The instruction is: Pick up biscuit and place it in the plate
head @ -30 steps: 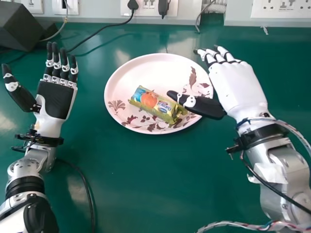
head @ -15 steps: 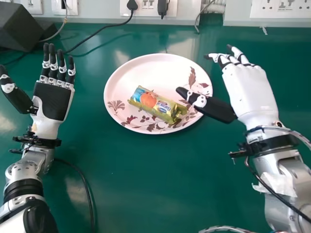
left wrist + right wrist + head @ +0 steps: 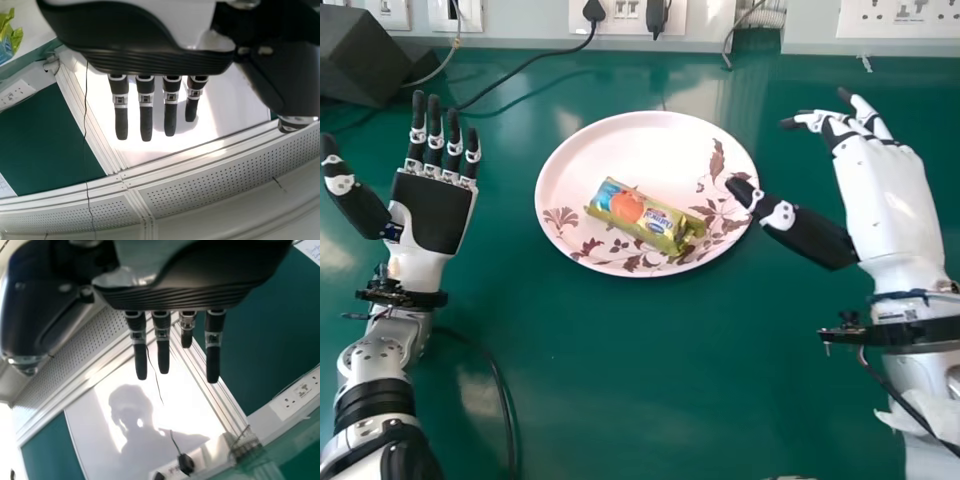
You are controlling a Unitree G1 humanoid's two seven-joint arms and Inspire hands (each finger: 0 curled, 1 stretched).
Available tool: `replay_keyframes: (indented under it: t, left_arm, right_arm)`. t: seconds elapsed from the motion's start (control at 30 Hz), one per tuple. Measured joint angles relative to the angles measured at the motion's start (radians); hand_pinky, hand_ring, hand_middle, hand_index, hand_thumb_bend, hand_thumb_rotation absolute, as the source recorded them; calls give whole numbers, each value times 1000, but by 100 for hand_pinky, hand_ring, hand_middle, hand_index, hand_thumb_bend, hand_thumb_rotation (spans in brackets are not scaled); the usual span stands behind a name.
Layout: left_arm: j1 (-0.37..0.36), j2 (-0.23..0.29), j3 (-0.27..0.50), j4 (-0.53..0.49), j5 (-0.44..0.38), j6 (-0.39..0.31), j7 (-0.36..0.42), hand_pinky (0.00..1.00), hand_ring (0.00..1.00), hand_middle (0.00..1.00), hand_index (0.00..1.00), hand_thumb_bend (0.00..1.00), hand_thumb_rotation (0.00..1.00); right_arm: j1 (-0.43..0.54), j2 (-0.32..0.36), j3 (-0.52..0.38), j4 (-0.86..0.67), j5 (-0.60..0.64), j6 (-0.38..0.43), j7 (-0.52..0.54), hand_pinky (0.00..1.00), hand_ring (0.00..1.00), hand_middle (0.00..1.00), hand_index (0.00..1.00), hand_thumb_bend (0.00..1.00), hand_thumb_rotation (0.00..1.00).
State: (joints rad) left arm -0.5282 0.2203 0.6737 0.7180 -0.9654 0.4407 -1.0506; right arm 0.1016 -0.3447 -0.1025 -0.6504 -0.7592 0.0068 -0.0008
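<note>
Pale pink, that plate [image 3: 610, 150] — brown and dark-red leaves on it. Biscuit [image 3: 638, 217] yellow-green, with blue and orange; table [image 3: 620, 370] deep green — left hand [image 3: 430, 213] and right hand [image 3: 890, 200] black and white.

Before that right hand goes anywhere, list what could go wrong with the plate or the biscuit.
The right hand has its thumb over the rim of the plate; whether they touch is unclear. A dip or inward sweep might catch the rim and shift the plate.

The biscuit packet lies loose on the plate's near half, so a jolt could slide it.
</note>
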Motion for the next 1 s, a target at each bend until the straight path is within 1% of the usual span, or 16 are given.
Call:
replay_keyframes:
  t: [0.1, 0.23, 0.37, 0.5, 0.57, 0.7, 0.8, 0.9, 1.0]
  left_arm:
    - [2, -7, -8, -12, 3, -3, 14, 72, 81, 86, 95, 83, 38]
    - [2, -19, -10, -29, 3, -2, 39, 71, 81, 86, 95, 82, 39]
    - [4, -22, -13, -37, 1, 22, 53, 69, 80, 85, 96, 82, 40]
    - [-1, -17, -14, -28, 0, 47, 53, 65, 78, 84, 96, 82, 39]
    - [-2, -18, -15, -27, 1, 48, 58, 64, 78, 84, 96, 83, 39]
    - [-2, -20, -21, -28, 3, 43, 64, 65, 79, 85, 96, 83, 38]
    - [-3, -24, -29, -28, 5, 37, 65, 66, 80, 87, 96, 84, 38]
    - [-4, -30, -37, -32, 9, 36, 67, 67, 81, 90, 97, 84, 40]
    - [-2, -41, -45, -46, 9, 36, 87, 66, 81, 90, 97, 83, 40]
  right_arm:
    - [39, 16, -29, 2, 49, -50, -47, 59, 71, 84, 77, 98, 72]
    - [62, 22, -56, 7, 68, -79, -76, 59, 71, 85, 79, 100, 72]
    - [78, 34, -61, 1, 68, -73, -76, 60, 72, 85, 80, 99, 74]
    - [90, 45, -63, -30, 68, -63, -66, 60, 71, 85, 79, 98, 74]
    - [96, 56, -68, -51, 68, -55, -59, 60, 71, 85, 79, 97, 74]
    - [112, 72, -80, -72, 79, -52, -55, 61, 72, 85, 78, 95, 74]
    - [121, 81, -92, -84, 95, -50, -49, 62, 72, 85, 77, 93, 75]
    - [137, 93, -107, -95, 120, -50, -43, 63, 73, 84, 76, 93, 75]
    - [153, 105, -124, -113, 134, -50, -43, 63, 73, 84, 77, 93, 74]
